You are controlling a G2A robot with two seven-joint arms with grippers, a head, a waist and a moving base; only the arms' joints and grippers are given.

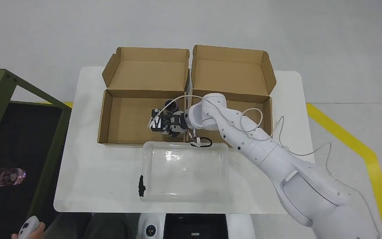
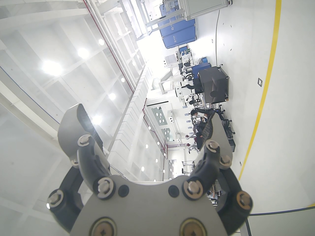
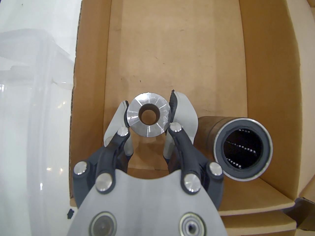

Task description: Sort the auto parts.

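Right gripper (image 3: pixel 149 105) hovers above the cardboard box (image 1: pixel 128 119) at the worktop's (image 1: pixel 89 173) 11 o'clock, fingers clamped on a steel bushing (image 3: pixel 157 126). A black linear bearing (image 3: pixel 205 130) lies on the box floor. Left gripper (image 2: pixel 146 117) points ceilingward, fingers apart. Clear bin (image 1: pixel 185 173) at the worktop's 6 o'clock.

Table (image 1: pixel 89 179), left box (image 1: pixel 125 119), right box (image 1: pixel 230 74) (cardboard, open), clear bin (image 1: pixel 185 173), black part (image 1: pixel 141 186)

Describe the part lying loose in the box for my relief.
On the white table, find the brown cardboard box above which the right hand grips a silver metal ring. In the box lies a dark hollow cylinder, alone in showing ball rows inside.
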